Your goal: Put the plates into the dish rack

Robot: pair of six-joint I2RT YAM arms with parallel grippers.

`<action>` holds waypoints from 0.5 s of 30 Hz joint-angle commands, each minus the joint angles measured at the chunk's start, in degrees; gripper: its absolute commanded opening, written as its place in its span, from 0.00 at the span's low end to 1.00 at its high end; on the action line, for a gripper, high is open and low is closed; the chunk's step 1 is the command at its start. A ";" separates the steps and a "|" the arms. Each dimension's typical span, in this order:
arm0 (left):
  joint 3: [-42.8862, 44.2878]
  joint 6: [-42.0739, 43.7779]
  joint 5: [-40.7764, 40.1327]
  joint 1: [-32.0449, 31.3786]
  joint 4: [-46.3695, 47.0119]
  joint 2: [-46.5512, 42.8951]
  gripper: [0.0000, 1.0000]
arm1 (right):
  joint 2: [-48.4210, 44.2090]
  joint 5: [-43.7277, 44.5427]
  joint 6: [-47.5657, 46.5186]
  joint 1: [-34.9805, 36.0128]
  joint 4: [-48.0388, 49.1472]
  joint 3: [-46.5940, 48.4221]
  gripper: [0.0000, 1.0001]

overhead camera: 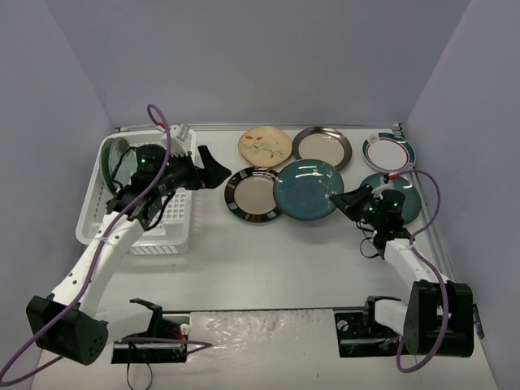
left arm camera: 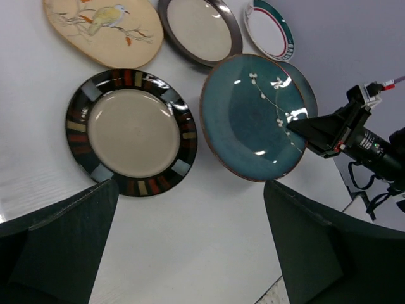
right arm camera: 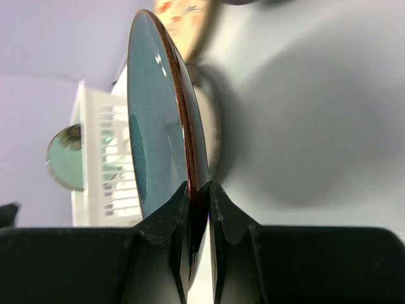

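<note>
Clamped shut on the right rim of the teal plate (overhead camera: pixel 305 188): right fingers (overhead camera: pixel 348 197), one on each face, with the plate edge-on in the right wrist view. White blossom sprigs on its upper face. Near the middle of the tabletop (overhead camera: pixel 268 268), tilted, its left edge over the rim of the striped plate (overhead camera: pixel 253 195) in the top view. Cannot tell how far off the surface.

Spread wide with nothing between them: left fingers (overhead camera: pixel 214 171), hovering just right of the rack (overhead camera: pixel 134 219), short of the striped plate, camera looking down across the plates.

At the left of the tabletop: the rack, long side running front to back. In its far left corner: two green plates (overhead camera: pixel 114 162), standing on edge. Much of the rack floor hidden by the left arm.

Flat between rack and teal plate: the striped plate, beige centre, dark rim with coloured blocks.

Flat along the far edge, left to right: tan plate (overhead camera: pixel 265 146) with a bird on a branch, grey-rimmed plate (overhead camera: pixel 322 146), white plate (overhead camera: pixel 388 152) with teal and red rings.

Partly hidden under the right arm, just beyond the teal plate: a blue plate (overhead camera: pixel 404 201).
</note>
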 commanded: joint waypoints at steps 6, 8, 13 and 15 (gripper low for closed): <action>3.85 -7.28 1.14 -7.81 12.45 9.23 0.97 | -0.52 -13.74 6.83 7.75 23.18 11.77 0.00; 4.32 -8.37 1.92 -8.72 15.79 11.22 0.97 | 0.15 -14.71 10.05 8.16 27.50 11.28 0.00; 5.78 -10.75 3.21 -10.45 17.96 13.49 0.97 | 1.17 -16.12 11.01 9.30 32.08 11.19 0.00; 5.78 -11.18 3.29 -11.31 18.84 14.01 0.94 | 1.17 -16.13 10.74 9.91 32.17 11.19 0.00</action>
